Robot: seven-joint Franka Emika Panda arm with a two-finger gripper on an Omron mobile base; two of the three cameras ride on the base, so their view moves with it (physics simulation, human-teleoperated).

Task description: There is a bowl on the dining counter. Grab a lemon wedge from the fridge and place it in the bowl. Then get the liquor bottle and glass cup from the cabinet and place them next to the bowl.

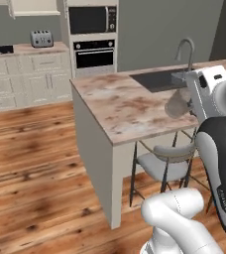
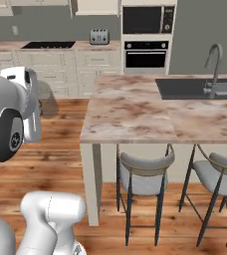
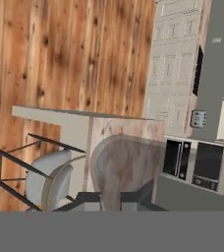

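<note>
In the left base view, the dining counter (image 1: 120,106), a long desk of beige stone with brown marbling, runs from the middle of the frame to the right edge. Its dark sink (image 1: 159,79) and tall grey tap (image 1: 187,52) sit at the upper right. At the right edge the white arm carries the glass cup (image 1: 177,103), a grey see-through tumbler hanging over the desk just below the sink; the claw itself is hidden behind the wrist. A grey stool (image 1: 162,163) stands under the desk's near edge. A toaster (image 1: 41,38) sits on the far worktop at upper left, and a wall oven (image 1: 93,53) fills the top centre.

In the right base view, the desk (image 2: 135,112) crosses the centre and right of the frame, with the sink (image 2: 197,88) and tap (image 2: 214,62) at upper right. The glass cup (image 2: 47,104) shows faintly at the left, beside the robot's wrist and against the wooden floor, left of the desk's end. Two stools (image 2: 143,172) stand beneath the desk.

In the hand view, the claw (image 3: 115,199) sits at bottom centre, its tips closed narrowly on the glass cup (image 3: 124,167), which rises through the middle of the frame. Through and around the glass lies the desk's end (image 3: 99,129). A stool (image 3: 50,179) is at lower left, the wall oven (image 3: 192,165) at lower right.
</note>
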